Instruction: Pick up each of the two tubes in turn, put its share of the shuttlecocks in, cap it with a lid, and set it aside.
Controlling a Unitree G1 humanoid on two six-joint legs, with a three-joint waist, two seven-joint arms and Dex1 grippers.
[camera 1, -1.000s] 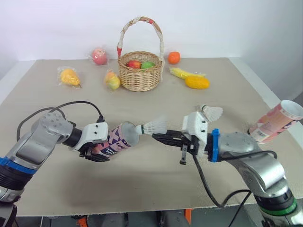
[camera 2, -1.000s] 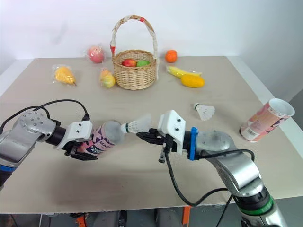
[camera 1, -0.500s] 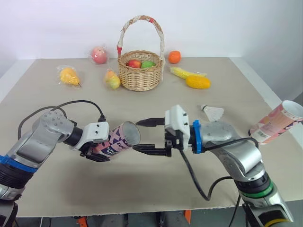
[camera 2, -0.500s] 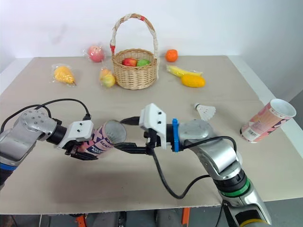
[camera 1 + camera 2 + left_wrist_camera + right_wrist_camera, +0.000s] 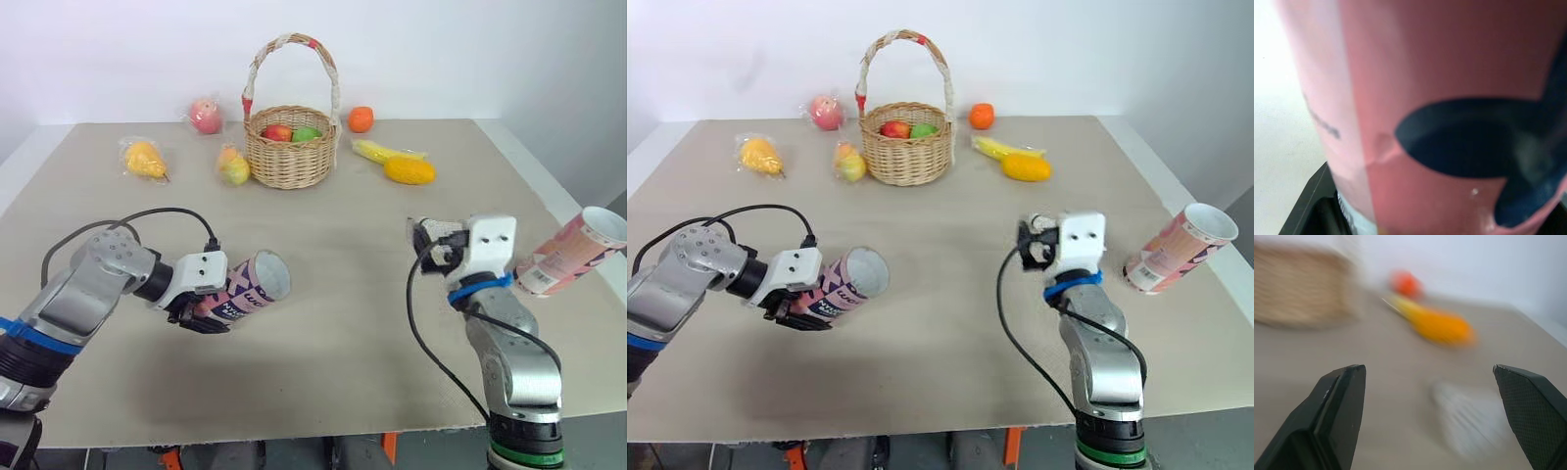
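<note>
My left gripper (image 5: 201, 311) is shut on a pink printed tube (image 5: 240, 292). It holds the tube on its side just above the table, open mouth (image 5: 271, 277) toward the right; up close the tube (image 5: 1449, 98) is in the left wrist view. My right gripper (image 5: 431, 245) stands open at the right, empty, its fingers (image 5: 1342, 411) pointing at a white shuttlecock (image 5: 1469, 423) on the table just ahead. A second pink tube (image 5: 573, 250) stands upright at the table's right edge. What is inside the held tube is hidden.
A wicker basket (image 5: 290, 147) with fruit stands at the back centre. Around it lie a wrapped apple (image 5: 205, 115), a pear (image 5: 143, 159), another fruit (image 5: 232, 166), an orange (image 5: 361, 118) and a yellow mango (image 5: 407, 169). The table's right edge runs beside the second tube.
My right gripper pushed a shuttlecock into the held tube's mouth, opened, then swung back right to the shuttlecock on the table. The left arm and its tube stayed put.
</note>
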